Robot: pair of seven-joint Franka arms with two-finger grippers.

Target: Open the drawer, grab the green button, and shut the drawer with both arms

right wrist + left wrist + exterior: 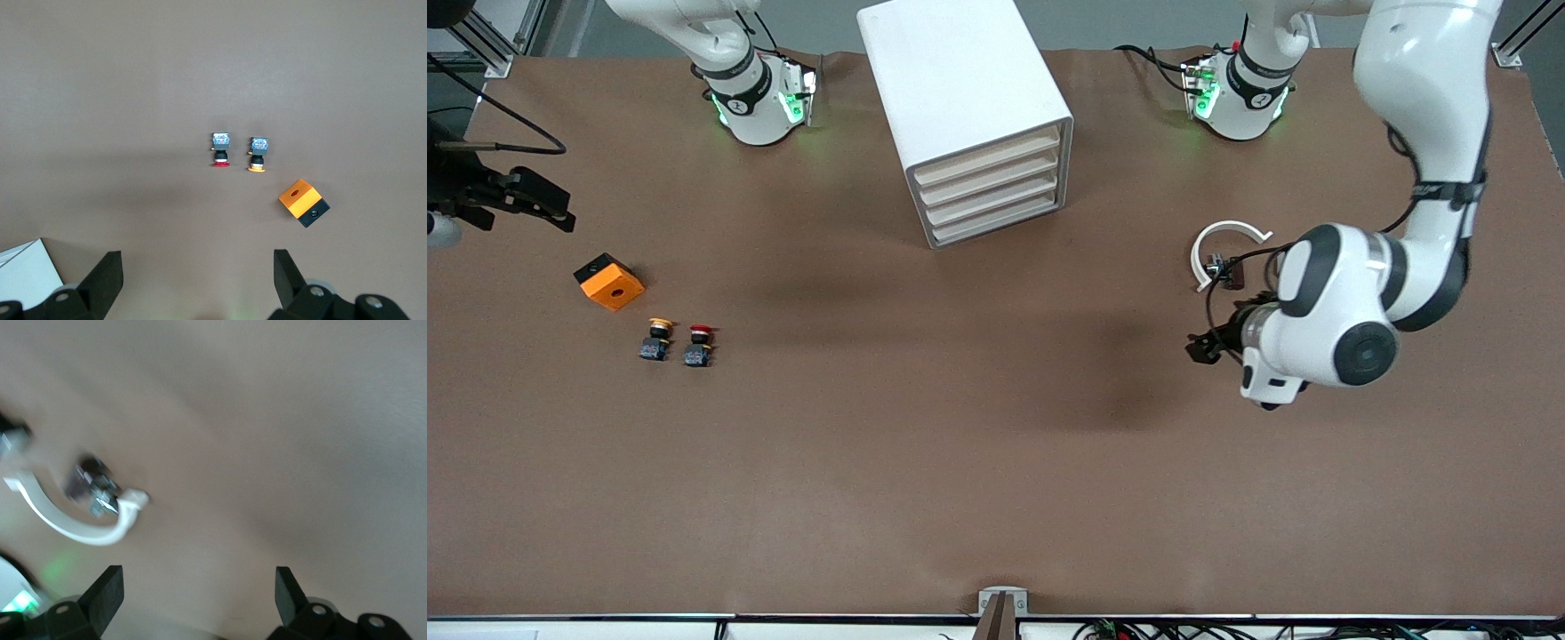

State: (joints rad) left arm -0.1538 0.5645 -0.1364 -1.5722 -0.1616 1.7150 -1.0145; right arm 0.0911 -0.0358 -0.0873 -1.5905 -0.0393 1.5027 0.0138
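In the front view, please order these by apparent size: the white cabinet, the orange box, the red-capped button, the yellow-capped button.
1. white cabinet, by far the largest.
2. orange box.
3. red-capped button and yellow-capped button: they look alike in size, so I do not rank them.

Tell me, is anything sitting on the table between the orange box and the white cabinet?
No. In the front view, only bare brown table lies between the orange box and the cabinet. The red and yellow buttons sit nearer the camera, outside that stretch.

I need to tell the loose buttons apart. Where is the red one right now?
In the front view the red button stands on the table toward the right arm's end, beside the yellow button, and nearer the camera than the orange block.
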